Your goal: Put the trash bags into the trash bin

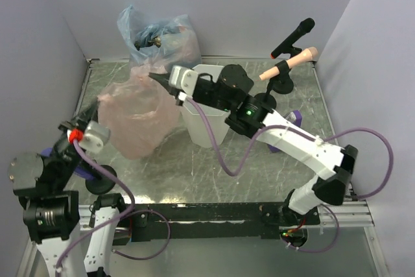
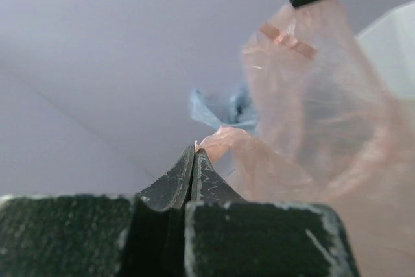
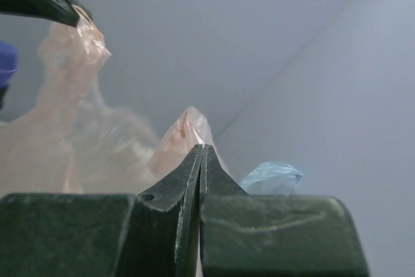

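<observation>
Above marbled table (image 1: pixel 259 173), claws (image 2: pixel 195 152) (image 3: pixel 202 148) seemingly pinch filmy bag (image 1: pixel 136 118).

Right arm (image 1: pixel 305 144): white shell links, black joint housings, one green status light (image 1: pixel 248 112) lit. Left arm (image 1: pixel 48 183): mostly black links, grey round motor caps, a red collar (image 1: pixel 76 136) by a silver cylinder. Lilac cables (image 1: pixel 366 130) loop off both arms. Left tool (image 2: pixel 194 152) and right tool (image 3: pixel 202 148): matte black fingers (image 2: pixel 172 186), scuffed and speckled, tapering to thin tips.

Both arms reach forward and inward, the left gripper (image 2: pixel 194 152) and right gripper (image 3: pixel 202 149) raised, each with jaws pressed tight together.
</observation>
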